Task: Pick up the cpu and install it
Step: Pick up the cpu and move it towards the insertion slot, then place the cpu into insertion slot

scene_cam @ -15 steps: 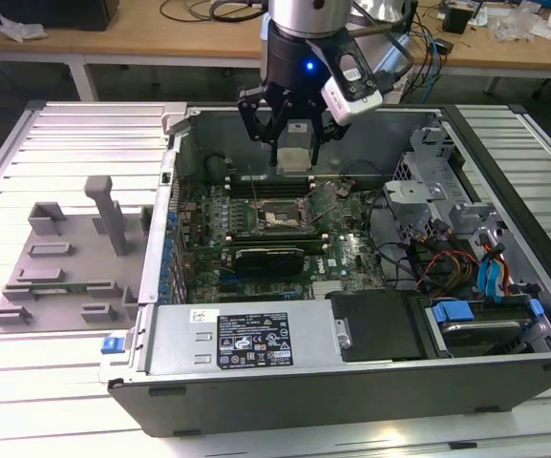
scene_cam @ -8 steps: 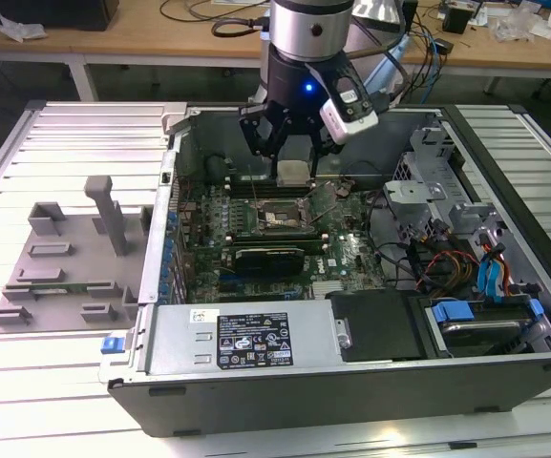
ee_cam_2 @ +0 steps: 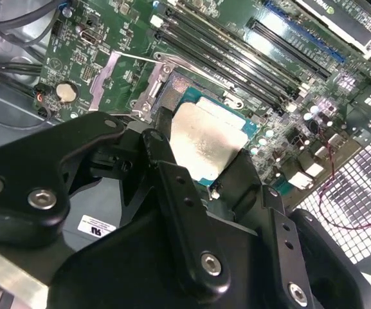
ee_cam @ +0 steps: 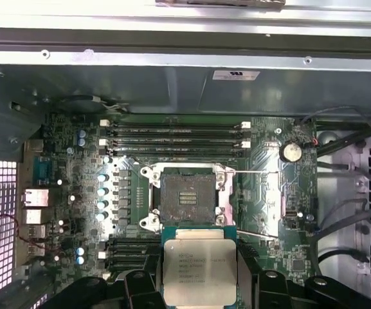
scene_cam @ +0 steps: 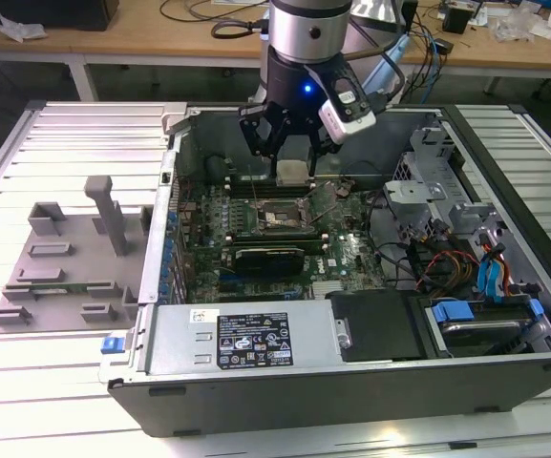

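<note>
My gripper (scene_cam: pixel 292 168) hangs inside the open computer case (scene_cam: pixel 160 248), shut on the cpu (scene_cam: pixel 292 173), a small square chip with a silvery top plate. In both wrist views the black fingers (ee_cam_2: pixel 162 158) press on two opposite sides of the cpu (ee_cam_2: pixel 206 143) (ee_cam: pixel 200 267). It is held flat above the green motherboard, off to one side of the dark square socket (ee_cam: pixel 184 196). The socket (scene_cam: pixel 277 218) lies bare, with its metal cover frame (ee_cam: pixel 265 193) swung open beside it.
Memory slots (ee_cam: pixel 175 138) run along two opposite sides of the socket. A long black expansion card (scene_cam: pixel 268 256) lies nearer the power supply (scene_cam: pixel 246 339). Drive bays and loose cables (scene_cam: pixel 447 262) fill the case's side at the exterior view's right. A grey fixture (scene_cam: pixel 65 258) sits outside at the exterior view's left.
</note>
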Available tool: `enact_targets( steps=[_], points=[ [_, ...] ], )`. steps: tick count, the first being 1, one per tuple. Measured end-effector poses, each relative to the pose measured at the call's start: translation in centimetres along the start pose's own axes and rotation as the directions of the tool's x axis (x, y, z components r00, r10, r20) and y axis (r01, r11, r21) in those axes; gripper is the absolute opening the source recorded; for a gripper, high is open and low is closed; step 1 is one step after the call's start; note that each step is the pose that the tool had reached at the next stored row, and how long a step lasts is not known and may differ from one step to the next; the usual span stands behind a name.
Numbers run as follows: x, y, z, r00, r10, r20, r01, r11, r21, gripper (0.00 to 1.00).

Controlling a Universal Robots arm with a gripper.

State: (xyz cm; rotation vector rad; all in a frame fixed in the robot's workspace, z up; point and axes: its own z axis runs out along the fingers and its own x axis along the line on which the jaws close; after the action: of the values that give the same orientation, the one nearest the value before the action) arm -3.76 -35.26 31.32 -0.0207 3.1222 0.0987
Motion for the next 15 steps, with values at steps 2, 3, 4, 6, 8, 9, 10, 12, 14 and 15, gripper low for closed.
enact_targets(
  steps=[2, 3, 4, 6, 8, 9, 10, 12, 14, 15],
  points=[
    [0.01, 0.03, 0.1, 1.0, -0.002, -0.0004, 0.002, 1.0, 0.0003, 0.55],
    [0.01, 0.03, 0.11, 1.0, -0.002, -0.0002, 0.002, 1.0, 0.0001, 0.55],
    [0.01, 0.03, 0.11, 1.0, -0.002, -0.0002, 0.002, 1.0, 0.0001, 0.55],
    [0.01, 0.03, 0.11, 1.0, -0.002, -0.0002, 0.002, 1.0, 0.0001, 0.55],
    [0.01, 0.03, 0.11, 1.0, -0.002, -0.0003, 0.002, 1.0, 0.0001, 0.55],
    [0.01, 0.03, 0.11, 1.0, -0.002, -0.0003, 0.002, 1.0, 0.0001, 0.55],
    [0.01, 0.03, 0.11, 1.0, -0.002, -0.0003, 0.002, 1.0, 0.0001, 0.55],
    [0.01, 0.03, 0.11, 1.0, -0.002, -0.0003, 0.002, 1.0, 0.0001, 0.55],
    [0.01, 0.03, 0.11, 1.0, -0.002, -0.0003, 0.002, 1.0, 0.0001, 0.55],
    [0.01, 0.03, 0.11, 1.0, -0.002, -0.0003, 0.002, 1.0, 0.0001, 0.55]
  ],
)
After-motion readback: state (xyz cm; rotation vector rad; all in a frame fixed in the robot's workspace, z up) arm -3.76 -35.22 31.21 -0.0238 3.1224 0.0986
